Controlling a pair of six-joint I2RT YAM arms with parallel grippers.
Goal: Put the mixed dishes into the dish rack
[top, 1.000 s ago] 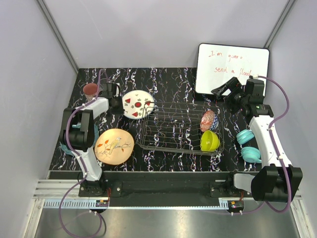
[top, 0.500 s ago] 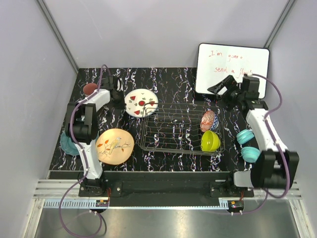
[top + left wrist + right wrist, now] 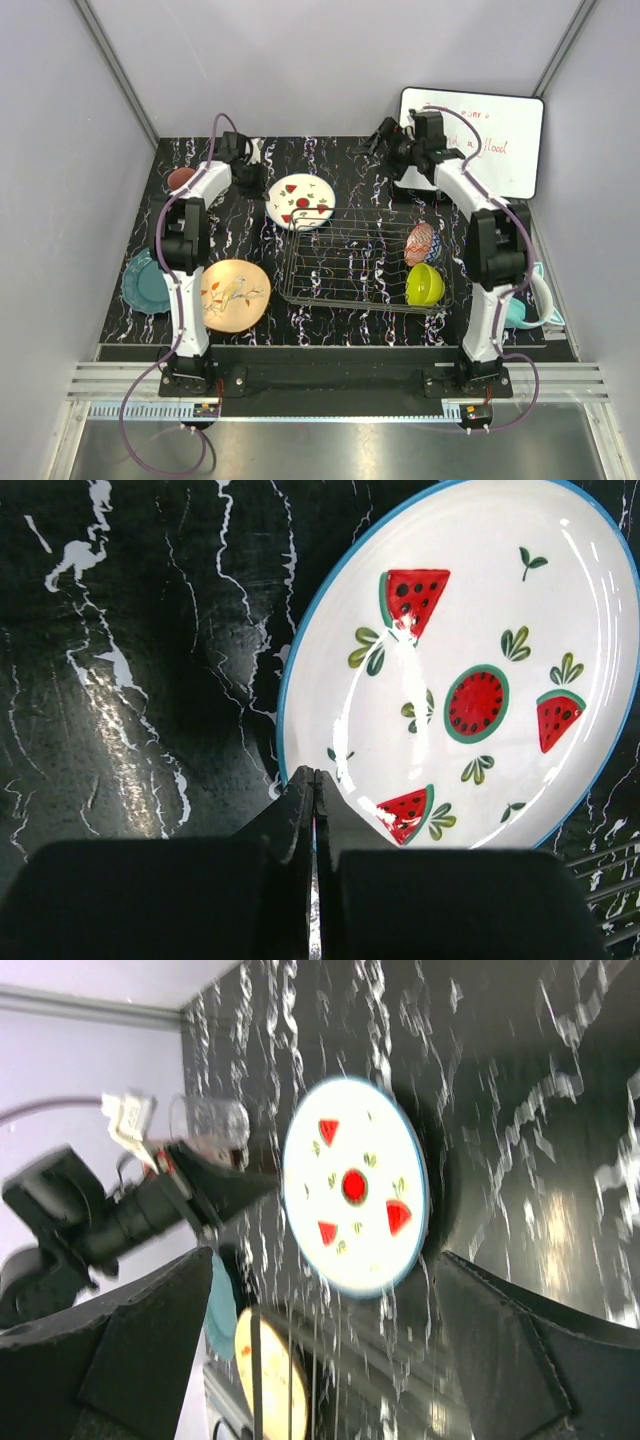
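My left gripper (image 3: 262, 180) is shut beside the left rim of the white watermelon plate (image 3: 302, 201), which sits at the back left corner of the wire dish rack (image 3: 300, 270). In the left wrist view the fingertips (image 3: 315, 780) sit by the plate's blue rim. My right gripper (image 3: 378, 140) is open and empty behind the rack, facing the plate (image 3: 355, 1185). The red-white bowl (image 3: 420, 242) and lime-green bowl (image 3: 424, 284) sit in the rack's right end. The peach plate (image 3: 232, 295), teal plate (image 3: 145, 282) and reddish-brown mug (image 3: 181, 179) are on the left. A clear glass (image 3: 215, 1118) stands behind the left gripper.
The whiteboard (image 3: 505, 150) with red writing leans at the back right. A small teal curved object (image 3: 520, 308) lies by the right arm's lower link. Grey walls close in the back and both sides.
My left gripper has pushed the watermelon plate right, toward the rack's back corner. My right arm has swung left from the whiteboard to the back middle. The teal plate now shows.
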